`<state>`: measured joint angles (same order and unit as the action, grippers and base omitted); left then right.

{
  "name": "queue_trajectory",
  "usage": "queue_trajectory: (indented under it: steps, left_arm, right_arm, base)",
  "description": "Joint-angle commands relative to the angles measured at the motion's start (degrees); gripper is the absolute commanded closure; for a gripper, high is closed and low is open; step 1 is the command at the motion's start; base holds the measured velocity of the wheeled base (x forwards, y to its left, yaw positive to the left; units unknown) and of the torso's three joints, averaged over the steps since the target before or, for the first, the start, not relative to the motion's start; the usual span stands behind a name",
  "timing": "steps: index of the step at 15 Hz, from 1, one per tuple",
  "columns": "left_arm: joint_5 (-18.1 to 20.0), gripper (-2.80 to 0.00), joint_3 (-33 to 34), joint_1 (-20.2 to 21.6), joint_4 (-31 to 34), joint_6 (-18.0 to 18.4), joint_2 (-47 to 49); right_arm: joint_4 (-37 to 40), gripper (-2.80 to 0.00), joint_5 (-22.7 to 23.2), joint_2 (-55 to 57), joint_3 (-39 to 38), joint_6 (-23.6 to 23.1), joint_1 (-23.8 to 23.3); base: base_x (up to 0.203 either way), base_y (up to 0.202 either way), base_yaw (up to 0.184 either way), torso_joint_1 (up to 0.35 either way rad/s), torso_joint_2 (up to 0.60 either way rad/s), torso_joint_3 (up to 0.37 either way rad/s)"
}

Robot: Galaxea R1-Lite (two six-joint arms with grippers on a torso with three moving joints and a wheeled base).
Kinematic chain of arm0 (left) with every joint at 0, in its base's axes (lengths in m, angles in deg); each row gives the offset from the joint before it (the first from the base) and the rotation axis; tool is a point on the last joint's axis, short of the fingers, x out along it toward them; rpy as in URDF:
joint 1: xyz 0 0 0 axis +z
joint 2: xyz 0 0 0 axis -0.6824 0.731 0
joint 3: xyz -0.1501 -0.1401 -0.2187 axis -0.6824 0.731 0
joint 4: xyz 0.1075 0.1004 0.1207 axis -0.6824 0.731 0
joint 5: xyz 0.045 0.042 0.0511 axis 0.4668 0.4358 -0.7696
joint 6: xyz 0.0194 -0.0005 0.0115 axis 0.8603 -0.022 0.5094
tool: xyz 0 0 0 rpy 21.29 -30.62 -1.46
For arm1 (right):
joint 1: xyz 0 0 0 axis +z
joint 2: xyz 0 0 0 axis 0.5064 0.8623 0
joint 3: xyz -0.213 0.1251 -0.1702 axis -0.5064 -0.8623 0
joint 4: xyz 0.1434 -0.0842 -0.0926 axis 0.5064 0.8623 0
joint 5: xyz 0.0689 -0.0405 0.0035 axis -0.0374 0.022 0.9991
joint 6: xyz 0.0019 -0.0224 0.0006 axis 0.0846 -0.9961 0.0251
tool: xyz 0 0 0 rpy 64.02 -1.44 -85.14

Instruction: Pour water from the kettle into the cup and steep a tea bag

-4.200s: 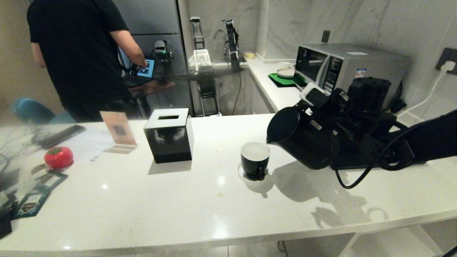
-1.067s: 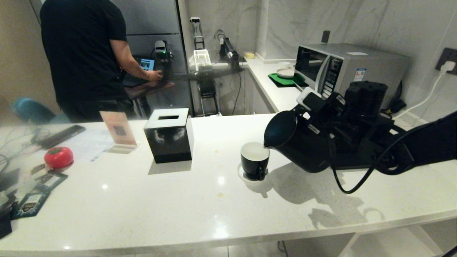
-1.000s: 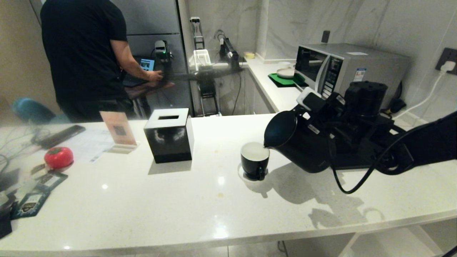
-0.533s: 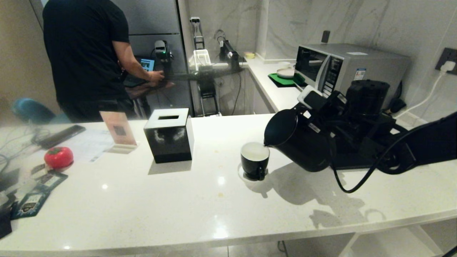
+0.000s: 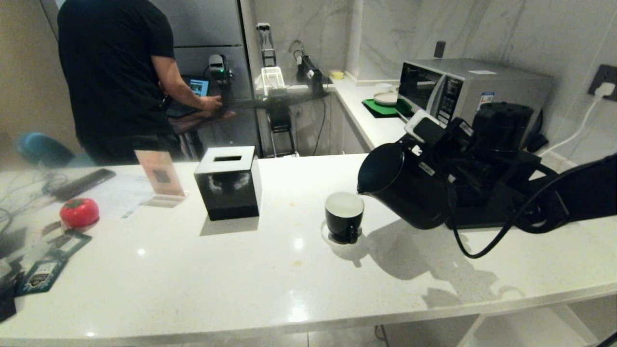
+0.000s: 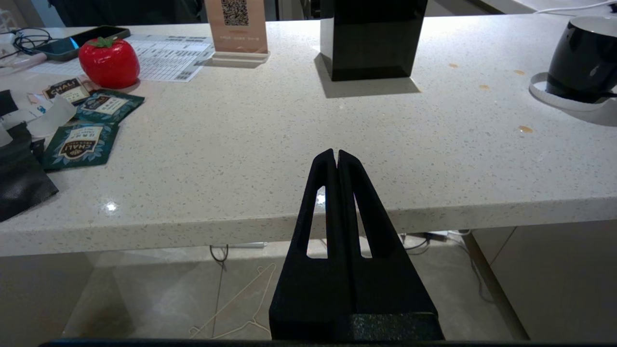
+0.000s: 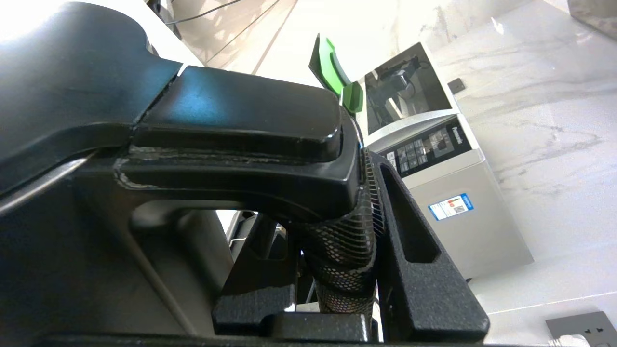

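The matte black kettle (image 5: 405, 185) hangs tilted over the white counter (image 5: 270, 279), its spout just above the right rim of the cup (image 5: 344, 217). The cup is black with a white inside and stands upright on a white coaster; I cannot make out water in it. My right gripper (image 5: 450, 144) is shut on the kettle's loop handle (image 7: 231, 115), which fills the space between the fingers of the right gripper (image 7: 332, 193). My left gripper (image 6: 336, 153) is shut and empty, parked before the counter's front edge, left of the cup (image 6: 583, 62). The tea bag packets are in view at the far left.
A black tissue box (image 5: 228, 182) stands left of the cup, with a QR sign (image 5: 160, 173) and a red tomato-shaped object (image 5: 79, 212) beyond. Teal packets (image 5: 41, 274) lie at the far left. A microwave (image 5: 462, 86) sits behind the kettle. A person (image 5: 115, 72) stands at the back left.
The right arm and kettle have risen a little, lifting the spout slightly above the cup's rim. The cup and the left gripper have not moved.
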<state>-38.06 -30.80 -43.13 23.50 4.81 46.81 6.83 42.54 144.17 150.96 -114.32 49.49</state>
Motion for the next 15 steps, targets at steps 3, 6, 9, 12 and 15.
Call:
queue_trajectory:
  steps: [3, 6, 9, 12, 15]
  left_arm:
    - [0.0, 0.00, 0.0, 0.0, 0.0, 0.0, 0.1]
    - [0.0, 0.00, 0.0, 0.0, 0.0, 0.0, 0.1]
    - [0.0, 0.00, 0.0, 0.0, 0.0, 0.0, 0.1]
    - [0.0, 0.00, 0.0, 0.0, 0.0, 0.0, 0.1]
    - [0.0, 0.00, 0.0, 0.0, 0.0, 0.0, 0.1]
  right_arm:
    - [-0.2, 0.00, 0.0, -0.8, -0.1, -0.2, 0.1]
    - [-0.2, 0.00, 0.2, -1.3, -0.5, 0.3, 0.1]
    - [-0.3, 0.00, 0.2, -1.9, -1.1, 3.3, 0.2]
    - [-0.2, 0.00, 0.1, -2.9, -2.2, 7.7, 0.2]
    - [-0.2, 0.00, -0.1, -4.0, -3.2, 11.1, 0.1]
  base:
    - [0.000, 0.000, 0.000, 0.000, 0.00, 0.000]
    - [0.000, 0.000, 0.000, 0.000, 0.00, 0.000]
    - [0.000, 0.000, 0.000, 0.000, 0.00, 0.000]
    - [0.000, 0.000, 0.000, 0.000, 0.00, 0.000]
    - [0.000, 0.000, 0.000, 0.000, 0.00, 0.000]
